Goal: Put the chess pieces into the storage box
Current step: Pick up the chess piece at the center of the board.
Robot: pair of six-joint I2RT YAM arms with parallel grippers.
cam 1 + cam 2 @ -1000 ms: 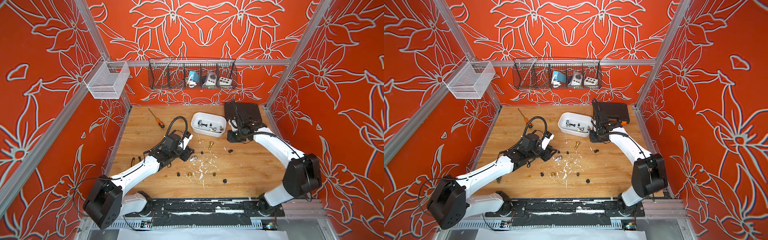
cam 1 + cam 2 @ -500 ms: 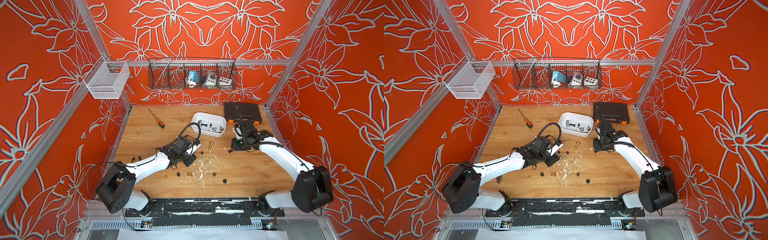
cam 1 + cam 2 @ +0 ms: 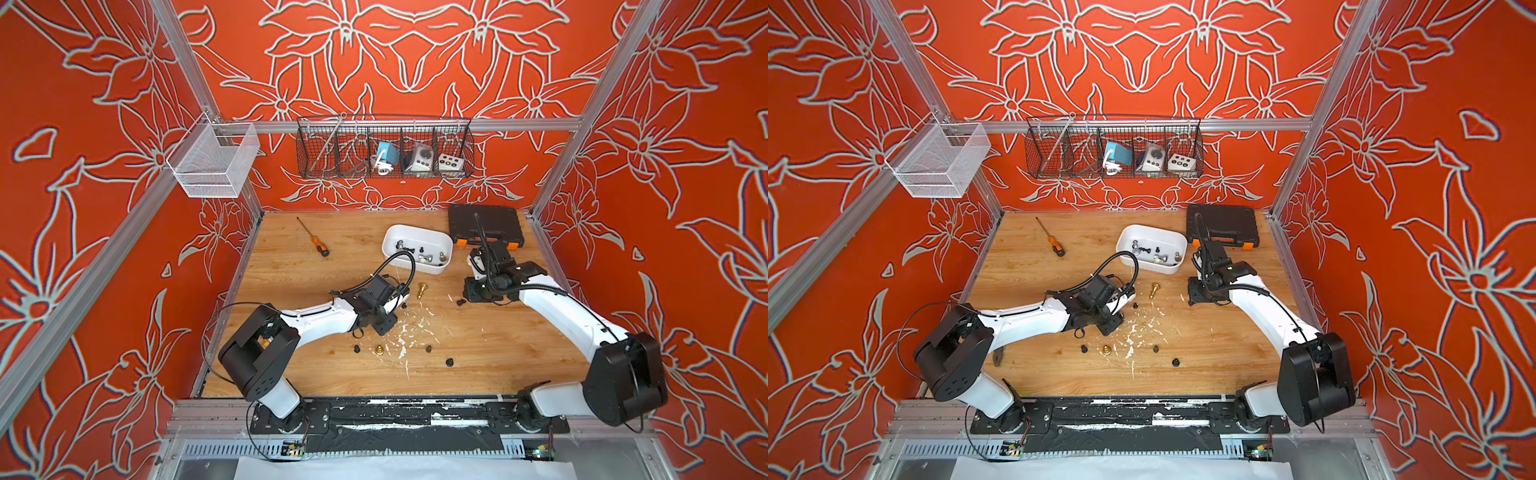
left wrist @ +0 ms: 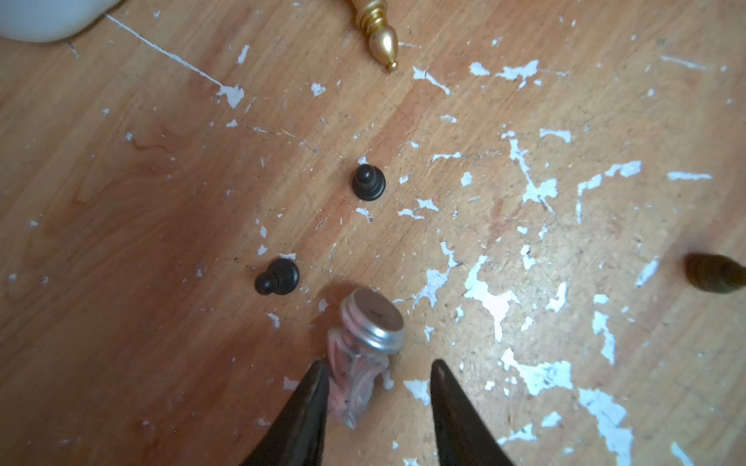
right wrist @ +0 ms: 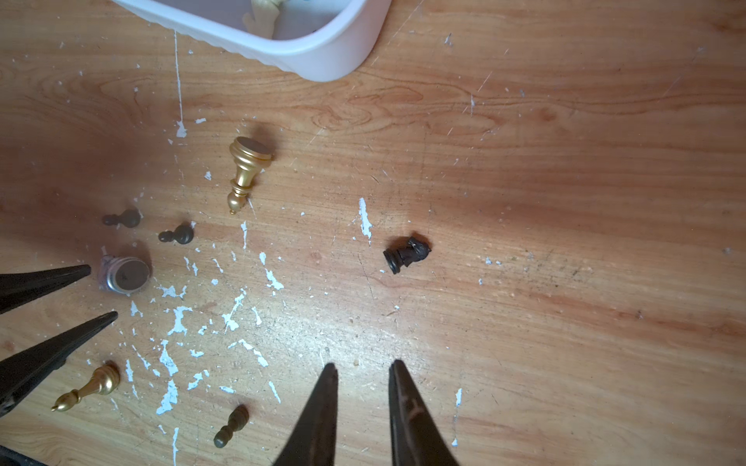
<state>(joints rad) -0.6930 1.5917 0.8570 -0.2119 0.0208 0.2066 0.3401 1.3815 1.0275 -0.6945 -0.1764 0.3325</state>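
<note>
The white storage box (image 3: 391, 246) (image 3: 1126, 243) stands at the back middle with several chess pieces inside. My left gripper (image 4: 379, 365) (image 3: 384, 328) is open and low over the table. A silver piece (image 4: 365, 343) lies on its side between the fingers, against one of them. Two black pawns (image 4: 368, 183) (image 4: 277, 276) and a gold piece (image 4: 379, 36) lie beyond it. My right gripper (image 5: 364, 365) (image 3: 469, 297) is open with a narrow gap and nothing in it. A black knight (image 5: 407, 254) (image 3: 460, 302) lies just ahead of it.
A gold pawn (image 3: 379, 350) and black pawns (image 3: 356, 349) (image 3: 428, 349) (image 3: 449, 363) lie nearer the front among white paint flecks. An orange-handled screwdriver (image 3: 312, 237) lies at the back left and a black toolcase (image 3: 484, 222) at the back right. Wire baskets hang on the walls.
My right gripper has moved back a little and hangs above the table beside the black knight. My left arm has come down to bring its fingers around the silver piece.
</note>
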